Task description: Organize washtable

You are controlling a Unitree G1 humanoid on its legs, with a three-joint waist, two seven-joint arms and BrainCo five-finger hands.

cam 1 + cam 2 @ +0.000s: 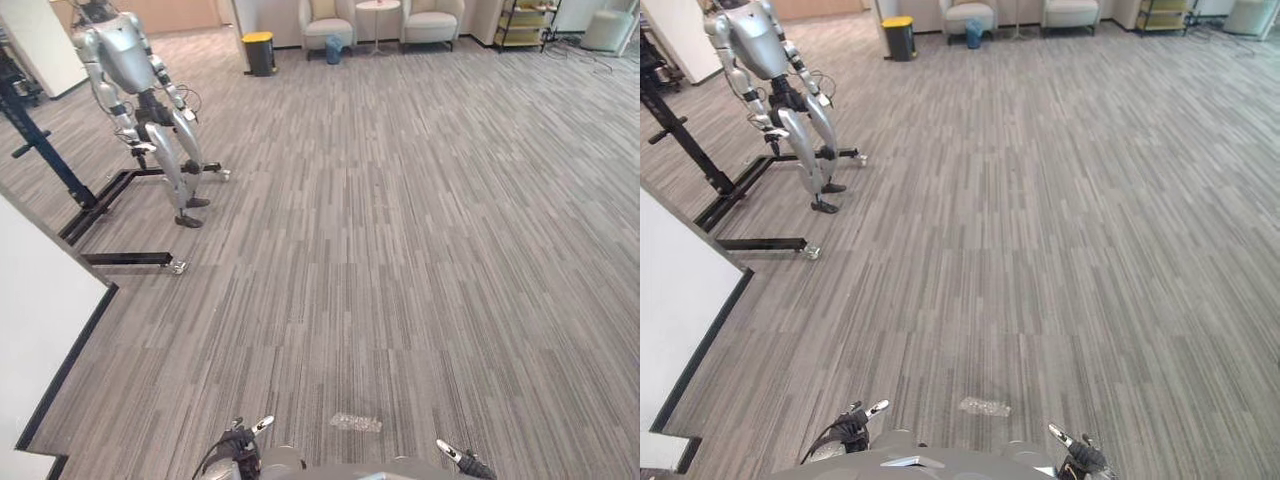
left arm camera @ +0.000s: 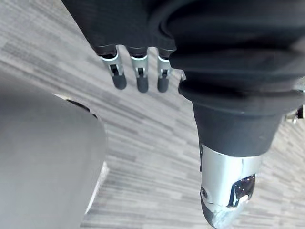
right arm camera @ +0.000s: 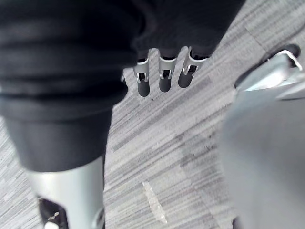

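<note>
Left hand [image 1: 240,443] sits at the bottom edge of the frame, left of centre. In its wrist view the fingers [image 2: 138,71] hang straight and loose over grey striped carpet [image 1: 400,250], holding nothing. Just right of it, at bottom centre, a small pale crumpled scrap [image 1: 356,422] lies on the carpet, apart from both hands. Right hand [image 1: 468,464] shows at the bottom edge, right of centre. Its fingers [image 3: 164,76] are likewise relaxed and empty above the floor.

Along the left edge stands a white panel [image 1: 40,320] with a black border; what it belongs to cannot be told. Above it, in the upper left, a black stand frame [image 1: 100,205] rests on the carpet, and a second silver humanoid robot [image 1: 130,60] stands beside it. At the top, left of centre, is a black bin with a yellow lid [image 1: 259,52]. Right of that comes a pale armchair [image 1: 327,25], a small blue object [image 1: 334,48] at its foot, a round side table [image 1: 377,8] and another armchair [image 1: 432,22]. A shelf rack [image 1: 525,22] fills the upper right corner.
</note>
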